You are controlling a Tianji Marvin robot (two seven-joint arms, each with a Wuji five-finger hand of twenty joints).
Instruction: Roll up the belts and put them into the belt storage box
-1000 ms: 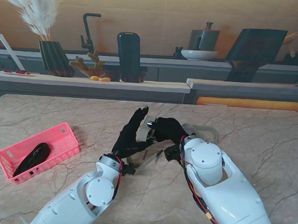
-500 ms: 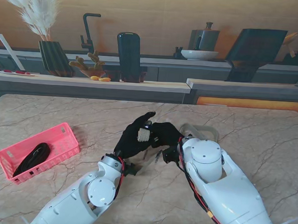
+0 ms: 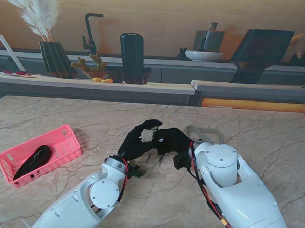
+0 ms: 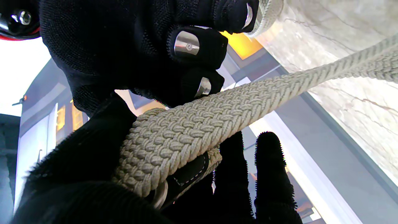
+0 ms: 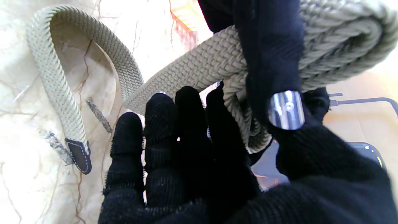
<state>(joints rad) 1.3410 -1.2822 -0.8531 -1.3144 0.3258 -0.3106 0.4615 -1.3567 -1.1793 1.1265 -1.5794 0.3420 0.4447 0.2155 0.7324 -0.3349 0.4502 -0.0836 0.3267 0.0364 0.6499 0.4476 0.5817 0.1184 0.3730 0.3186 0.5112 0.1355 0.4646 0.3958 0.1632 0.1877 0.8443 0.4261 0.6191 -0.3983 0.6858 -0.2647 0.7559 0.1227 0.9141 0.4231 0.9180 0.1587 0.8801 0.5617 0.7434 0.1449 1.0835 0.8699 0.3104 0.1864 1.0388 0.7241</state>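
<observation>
In the stand's view, a beige woven belt (image 3: 147,136) is held between the two black-gloved hands above the middle of a marble table (image 3: 274,135). The left hand (image 3: 135,142) is curled around the rolled part, and the right hand (image 3: 172,140) is pressed against it from the right. The loose end of the belt is seen lying on the table behind the right arm. A pink plastic basket (image 3: 64,138) with slotted walls is placed well to the left, and a dark belt (image 3: 33,160) is laid inside it. No writing can be read.

In the left wrist view, the beige belt (image 4: 174,140) is shown as a thick braid of cord, coiled at one end, with a dark stitched leather tab and a metal ring tucked under the coil. It is clasped by the left hand (image 4: 93,174), fingers partly open around the coil. The right hand (image 4: 140,46) is seen pressing on it, with metal plates on its fingertips. From the coil the belt runs taut toward the table.

In the right wrist view, the coil of the beige belt (image 5: 335,46) is gripped by a finger of the left hand (image 5: 270,62). The fingers of the right hand (image 5: 186,161) are held close together against the coil. The rest of the belt is looped on the marble, ending in a dark stitched tip.
</observation>
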